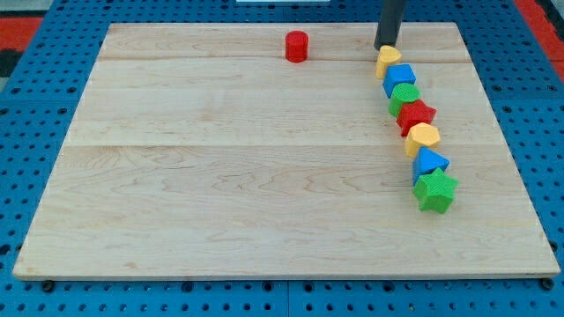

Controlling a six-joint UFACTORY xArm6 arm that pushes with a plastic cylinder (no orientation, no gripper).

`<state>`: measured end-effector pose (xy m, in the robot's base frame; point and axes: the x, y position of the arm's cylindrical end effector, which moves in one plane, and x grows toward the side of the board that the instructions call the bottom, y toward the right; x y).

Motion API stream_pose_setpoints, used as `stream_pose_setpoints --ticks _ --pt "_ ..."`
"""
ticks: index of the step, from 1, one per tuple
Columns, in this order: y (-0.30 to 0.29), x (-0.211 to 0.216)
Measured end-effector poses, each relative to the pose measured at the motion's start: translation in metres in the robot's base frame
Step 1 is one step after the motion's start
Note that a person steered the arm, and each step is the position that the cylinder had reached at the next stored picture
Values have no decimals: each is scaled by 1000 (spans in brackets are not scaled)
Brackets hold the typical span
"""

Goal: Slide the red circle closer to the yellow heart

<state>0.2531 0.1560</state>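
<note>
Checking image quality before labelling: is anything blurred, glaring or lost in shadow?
Camera view: even, soft lighting, no glare on the pale wooden board; the red circle block is sharp with faint shadow; my tip is sharp, just above the yellow heart block; board edges converge from perspective.

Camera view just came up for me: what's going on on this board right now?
My tip sits at the view's top right, just above the yellow heart, which heads a chain of blocks running down the right side. The red circle stands alone to the left of it, across a stretch of wooden board. Nothing is touching the red circle.
</note>
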Motion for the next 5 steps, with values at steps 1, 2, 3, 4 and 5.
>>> stream_pose_setpoints --ticks 1,2,3,4,5 --pt "0 2" --pt "-2 -19" --pt "-34 -33" --pt "-59 -25" --pt "-59 0"
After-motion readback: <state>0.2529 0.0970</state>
